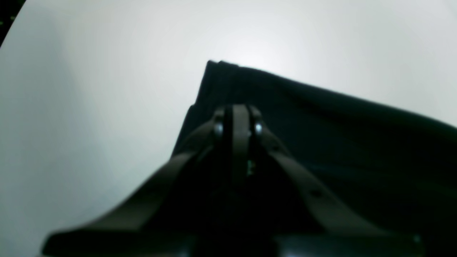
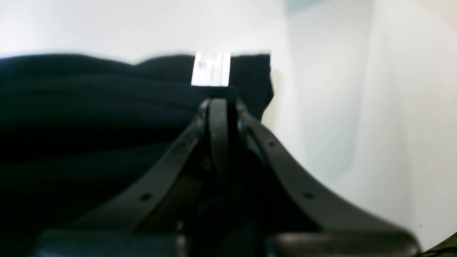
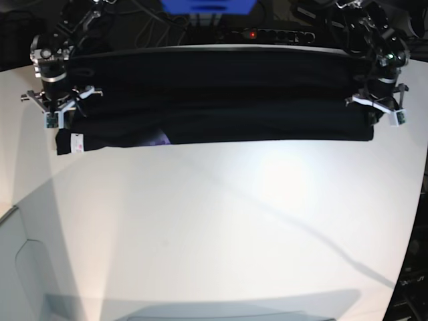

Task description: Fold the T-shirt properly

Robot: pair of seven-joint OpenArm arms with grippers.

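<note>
The black T-shirt [image 3: 221, 100] lies stretched as a long folded band across the far side of the white table [image 3: 221, 221]. Its white label [image 3: 77, 143] is at the band's left end, with a bit of purple print [image 3: 160, 138] on the lower edge. My right gripper [image 3: 61, 127] is shut on that left end. In the right wrist view its tips [image 2: 218, 103] pinch black cloth [image 2: 89, 107] just below the label [image 2: 210, 69]. My left gripper [image 3: 370, 122] is shut on the right end. In the left wrist view its tips [image 1: 237, 110] sit on the shirt [image 1: 321, 135] near its corner.
Behind the table are cables, a power strip with a red light [image 3: 267, 33] and a blue object [image 3: 207, 5]. A white raised part [image 3: 27, 267] sits at the table's front left. Dark floor shows at the right edge [image 3: 411, 281].
</note>
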